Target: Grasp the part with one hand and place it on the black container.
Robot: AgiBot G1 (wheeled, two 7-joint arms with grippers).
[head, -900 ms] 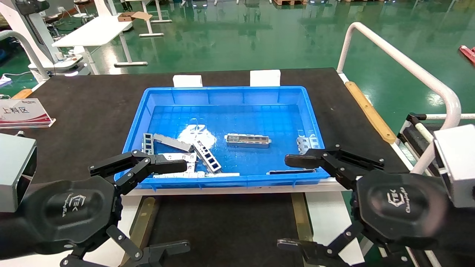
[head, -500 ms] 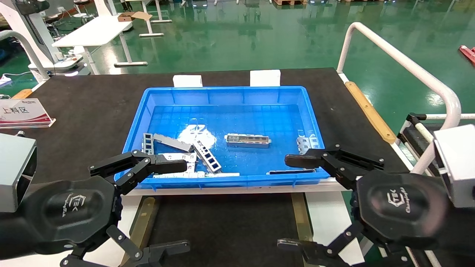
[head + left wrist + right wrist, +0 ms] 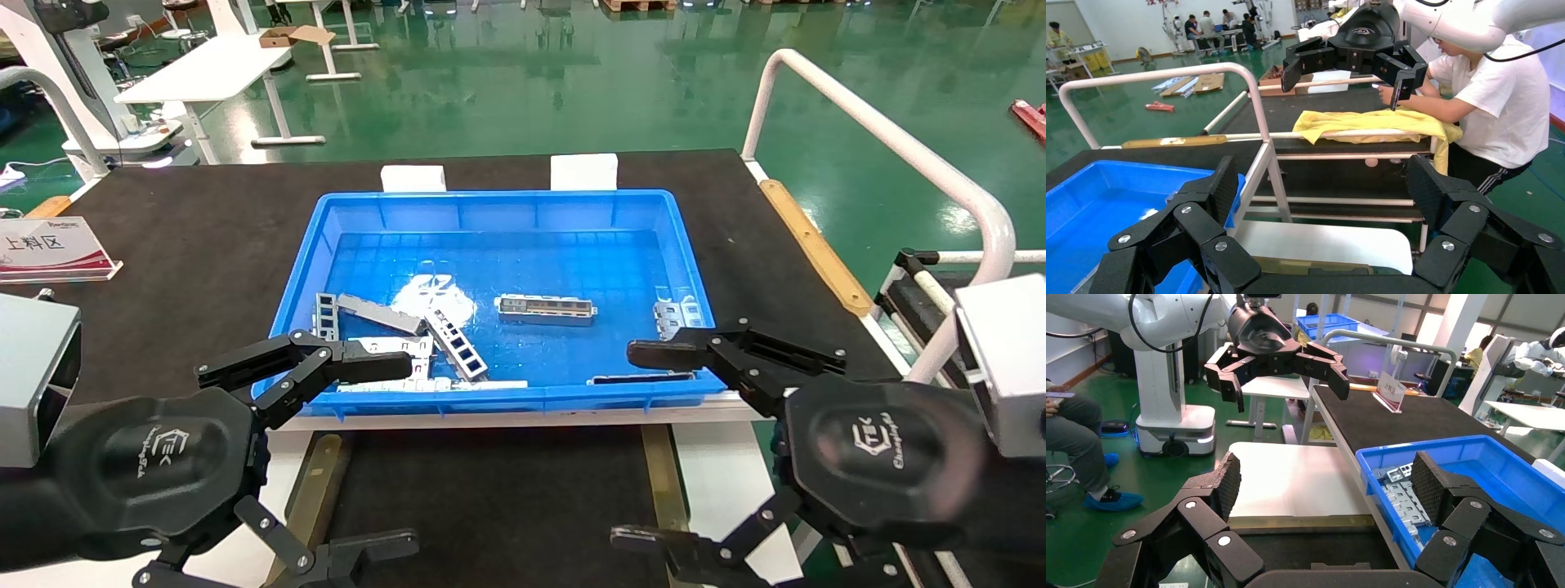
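Observation:
The part, a long silver-grey channel bar, lies flat in the middle of the blue bin. The black container is the flat black surface between two brass strips, just in front of the bin. My left gripper is open and empty, hovering over the container's left edge, near the bin's front left corner. My right gripper is open and empty over the container's right edge, near the bin's front right corner. Both are apart from the part. The wrist views show the open left gripper and open right gripper.
A ladder-like strip, white perforated plates and other metal pieces lie in the bin's front left. A sign stands far left on the black mat. A white railing runs along the right. A person sits beyond it.

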